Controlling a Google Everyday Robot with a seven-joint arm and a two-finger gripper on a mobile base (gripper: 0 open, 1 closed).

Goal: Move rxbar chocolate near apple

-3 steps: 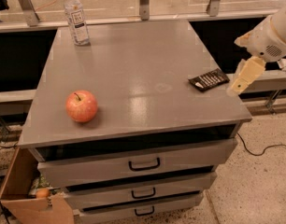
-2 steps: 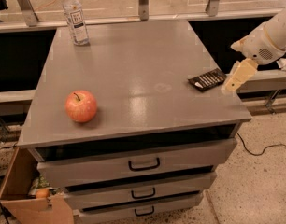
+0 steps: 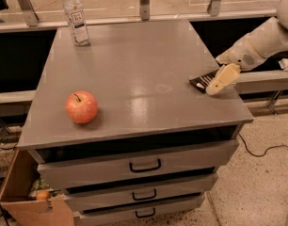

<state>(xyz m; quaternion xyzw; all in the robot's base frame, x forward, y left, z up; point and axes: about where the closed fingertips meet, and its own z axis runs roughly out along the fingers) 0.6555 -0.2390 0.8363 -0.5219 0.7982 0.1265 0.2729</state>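
Cream-coloured gripper (image 3: 218,83) at centre right, its tip over the flat black-wrapped rxbar chocolate (image 3: 201,81) on the grey cabinet top (image 3: 134,69); whether it grips, I can't tell. Round red-orange apple (image 3: 81,107) sits lower left, well apart.

Pincer (image 3: 220,80) at right, arm (image 3: 259,42) angled down
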